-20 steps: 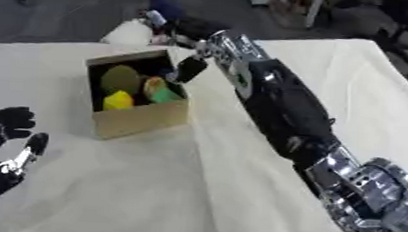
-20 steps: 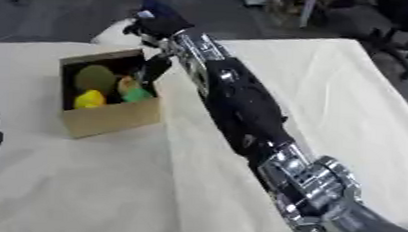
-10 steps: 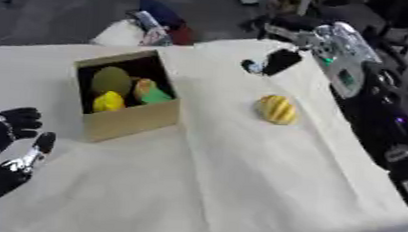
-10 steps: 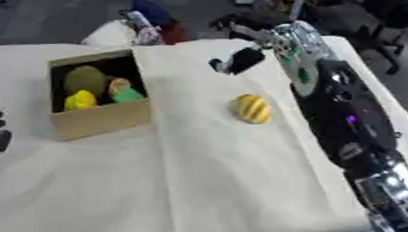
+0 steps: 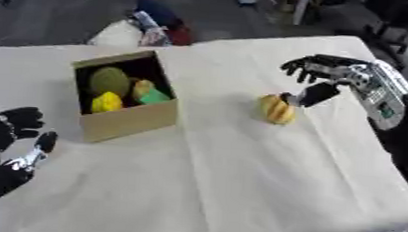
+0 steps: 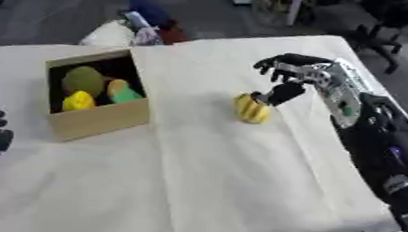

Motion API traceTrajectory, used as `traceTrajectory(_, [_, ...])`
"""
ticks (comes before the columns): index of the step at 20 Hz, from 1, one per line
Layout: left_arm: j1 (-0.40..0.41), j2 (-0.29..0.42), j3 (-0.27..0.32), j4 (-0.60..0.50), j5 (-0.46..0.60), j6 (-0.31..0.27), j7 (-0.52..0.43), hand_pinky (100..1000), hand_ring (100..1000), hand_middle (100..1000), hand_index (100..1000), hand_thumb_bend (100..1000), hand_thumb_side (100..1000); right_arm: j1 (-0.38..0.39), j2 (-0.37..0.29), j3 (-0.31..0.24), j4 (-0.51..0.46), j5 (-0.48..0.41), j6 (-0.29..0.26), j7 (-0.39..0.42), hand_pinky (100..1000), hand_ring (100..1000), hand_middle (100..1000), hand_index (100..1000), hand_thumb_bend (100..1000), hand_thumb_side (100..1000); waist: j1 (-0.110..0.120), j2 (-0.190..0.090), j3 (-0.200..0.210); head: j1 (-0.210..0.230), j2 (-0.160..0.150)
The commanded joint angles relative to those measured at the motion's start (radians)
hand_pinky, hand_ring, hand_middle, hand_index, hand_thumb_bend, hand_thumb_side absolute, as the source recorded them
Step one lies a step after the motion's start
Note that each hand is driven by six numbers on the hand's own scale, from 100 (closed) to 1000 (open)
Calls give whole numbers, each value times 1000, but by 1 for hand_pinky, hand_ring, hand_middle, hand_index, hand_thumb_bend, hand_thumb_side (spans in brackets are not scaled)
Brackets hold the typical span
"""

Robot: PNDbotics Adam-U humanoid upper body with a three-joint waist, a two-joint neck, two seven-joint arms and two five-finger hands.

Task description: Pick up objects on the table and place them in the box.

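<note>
Yellow ridged fruit under spread right hand; cardboard box well apart, left hand open.

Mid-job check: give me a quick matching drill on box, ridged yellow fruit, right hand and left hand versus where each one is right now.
Things:
1. cardboard box
2. ridged yellow fruit
3. right hand
4. left hand

Places:
A. lower left corner, open and idle
B. on the cloth, right of the box
C. just above and right of the fruit, fingers spread
D. left half of the table, items inside

Pairs: 1-D, 2-B, 3-C, 4-A
</note>
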Motion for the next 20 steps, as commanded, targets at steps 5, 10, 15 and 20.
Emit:
traceTrajectory(5, [-14, 14, 9, -17, 1, 0, 1, 743, 739, 700, 787, 425, 413, -54, 54, -25, 161, 145, -1, -56, 751, 777, 800, 897, 282, 413, 20, -21, 6, -4, -11])
traceTrajectory(10, [-15, 13, 9, -18, 3, 1, 2, 742, 739, 700, 787, 423, 414, -77, 81, -39, 193, 217, -12, -190, 679, 633, 464, 574, 153, 100, 22, -20, 11, -5, -12])
traceTrajectory(15, [-15, 13, 8, -18, 3, 0, 0, 743, 740, 700, 787, 421, 414, -154, 81, -43, 97, 174, -24, -269, 650, 588, 389, 501, 100, 100, 20, -23, 15, -2, -9])
traceTrajectory(20, [-17, 13, 3, -17, 3, -1, -5, 743, 740, 700, 786, 420, 413, -289, 130, -26, 68, 124, -32, -273, 636, 569, 381, 496, 100, 100, 18, -26, 37, -8, -10])
